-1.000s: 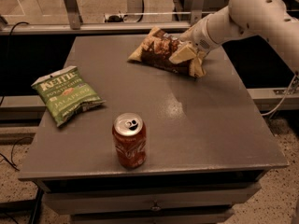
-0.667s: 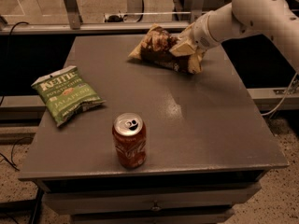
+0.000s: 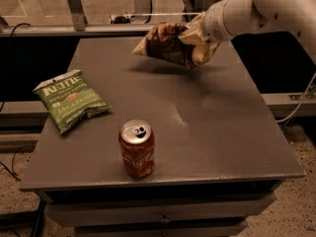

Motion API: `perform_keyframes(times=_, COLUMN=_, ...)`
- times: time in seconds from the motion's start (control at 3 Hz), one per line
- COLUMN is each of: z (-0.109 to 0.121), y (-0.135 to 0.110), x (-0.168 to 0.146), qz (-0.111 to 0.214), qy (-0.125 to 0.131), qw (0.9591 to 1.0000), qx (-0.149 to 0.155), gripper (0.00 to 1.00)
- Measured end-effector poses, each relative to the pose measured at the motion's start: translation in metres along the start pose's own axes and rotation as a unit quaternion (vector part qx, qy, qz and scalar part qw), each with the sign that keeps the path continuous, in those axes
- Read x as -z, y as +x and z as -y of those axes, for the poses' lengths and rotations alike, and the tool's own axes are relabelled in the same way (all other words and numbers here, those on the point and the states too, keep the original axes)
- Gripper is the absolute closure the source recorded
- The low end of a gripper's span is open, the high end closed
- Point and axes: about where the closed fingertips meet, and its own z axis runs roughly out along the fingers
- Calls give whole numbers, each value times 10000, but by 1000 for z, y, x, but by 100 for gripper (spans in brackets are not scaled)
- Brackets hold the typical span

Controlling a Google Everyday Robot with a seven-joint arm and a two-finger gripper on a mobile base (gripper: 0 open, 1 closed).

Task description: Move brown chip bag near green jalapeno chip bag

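One gripper (image 3: 198,37) holds brown chip bag (image 3: 165,46) above far table edge (image 3: 103,38).

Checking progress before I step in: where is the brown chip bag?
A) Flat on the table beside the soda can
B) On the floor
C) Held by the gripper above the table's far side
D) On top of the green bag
C: the gripper holds the brown chip bag by its right end, and the bag casts a shadow on the table beneath it.
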Motion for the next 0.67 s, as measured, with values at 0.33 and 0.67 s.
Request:
perform_keyframes(times=0.33, z=-9, y=-30, x=-11, qz=358, qy=-163, qw=9991, qx=136, gripper=100)
perform_keyframes(times=0.67, z=-30, y=-59, x=-39, qz=704, qy=-451, qw=9963, qx=182, gripper=100)
